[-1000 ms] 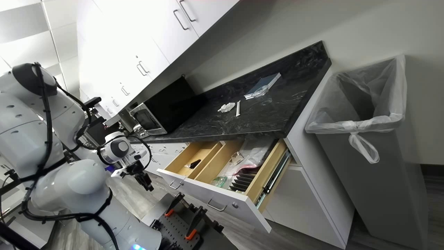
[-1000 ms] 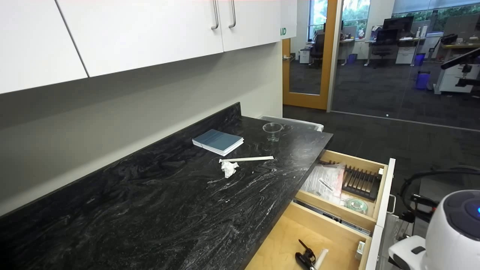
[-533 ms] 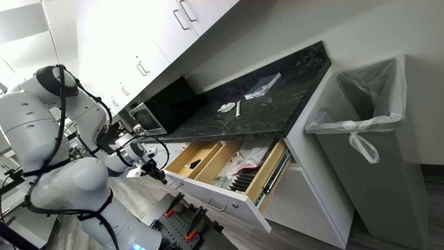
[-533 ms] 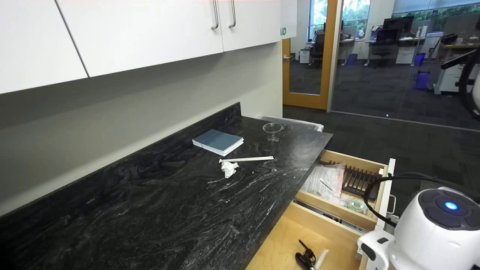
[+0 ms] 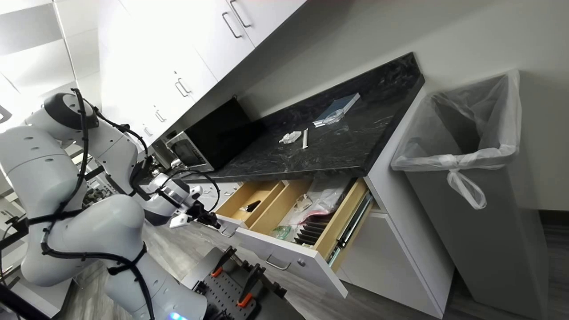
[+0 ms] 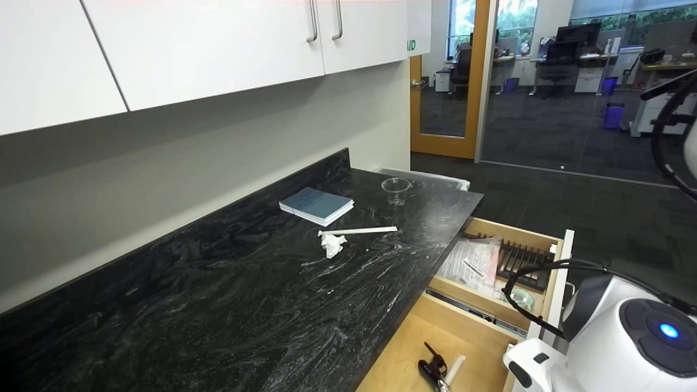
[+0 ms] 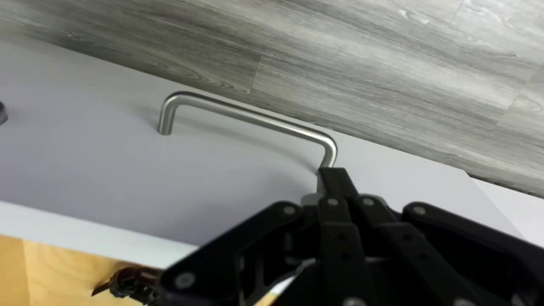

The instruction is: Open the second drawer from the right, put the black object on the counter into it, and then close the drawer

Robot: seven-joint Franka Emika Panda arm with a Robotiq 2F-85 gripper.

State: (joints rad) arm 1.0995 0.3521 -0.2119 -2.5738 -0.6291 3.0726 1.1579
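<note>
We take the step in hand to be closing the second drawer from the right [image 7: 140, 170]: the tool [image 7: 338, 180] is pressed together, nothing visible between its tips, and sits against or just short of the drawer front, by one end of the handle [image 7: 255, 118]; contact itself we cannot confirm. We should push straight in toward the front edge of the surface [image 6: 228, 305], slowly, because this spot looks off-centre, on the side away from the surface's right front corner, and could skew the drawer. The rightmost drawer [image 5: 289, 252] also stands open, slightly farther out, so we should keep the wrist [image 6: 604, 348] clear of it. The black object [image 6: 433, 373] already lies inside the second drawer; its long axis runs diagonally across the floor, the silvery end appearing to point toward the drawer front and away from the rightmost drawer.
</note>
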